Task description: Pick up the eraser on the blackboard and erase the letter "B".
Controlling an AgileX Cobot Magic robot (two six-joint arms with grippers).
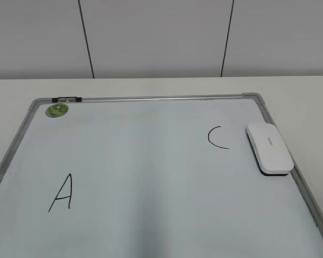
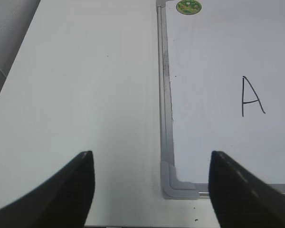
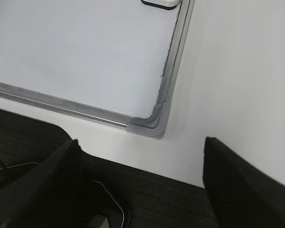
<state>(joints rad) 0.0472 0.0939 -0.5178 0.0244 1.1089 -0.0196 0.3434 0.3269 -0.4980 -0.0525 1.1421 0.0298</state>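
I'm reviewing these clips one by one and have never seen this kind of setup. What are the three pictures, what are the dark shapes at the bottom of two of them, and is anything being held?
This is a two-armed table robot. The exterior view looks down at a slant on a whiteboard lying flat on a white table. The other two pictures come from cameras on each wrist. The dark shapes are the open fingers of the left gripper and right gripper, both empty, over the board's near corners.

On the board are a hand-drawn letter A, a letter C and a green sticker. The white eraser rests on the right edge, untouched. No letter B shows in these pictures.
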